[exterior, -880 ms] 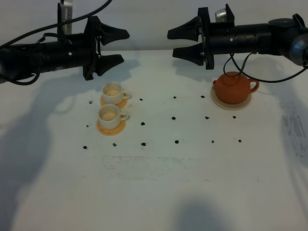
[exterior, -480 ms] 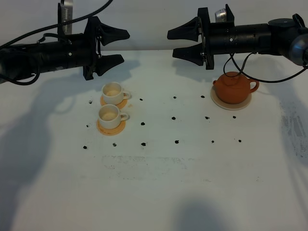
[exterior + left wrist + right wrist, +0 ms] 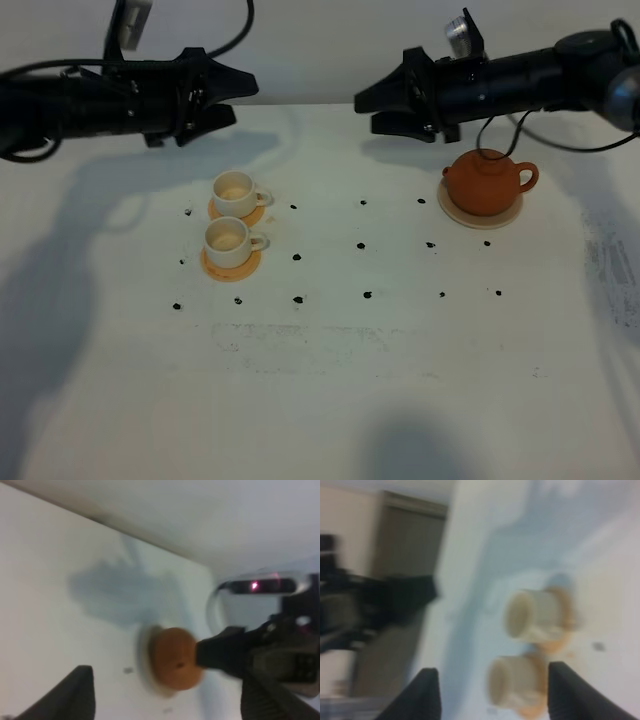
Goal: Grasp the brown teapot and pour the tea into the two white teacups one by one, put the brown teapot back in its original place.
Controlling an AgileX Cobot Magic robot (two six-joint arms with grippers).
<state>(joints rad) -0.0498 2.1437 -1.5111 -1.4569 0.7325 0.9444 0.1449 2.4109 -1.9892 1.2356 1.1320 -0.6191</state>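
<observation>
The high view shows the brown teapot (image 3: 488, 183) upright on the cream saucer (image 3: 507, 217) toward the table's far right corner. The two white teacups (image 3: 235, 193), each on an orange coaster (image 3: 234, 271), stand toward the far left, well apart from it. The left gripper (image 3: 244, 100) and right gripper (image 3: 366, 112) hang above the far edge, holding nothing. The wrist views show more plainly that both finger pairs stand apart. The left wrist view adds the right gripper's dark tip across the teapot's edge. The right wrist view, blurred, adds a grey-brown panel (image 3: 405, 555) beyond the table. The white table (image 3: 400, 380) carries black dots (image 3: 367, 295), and a pale wall (image 3: 320, 40) stands behind.
</observation>
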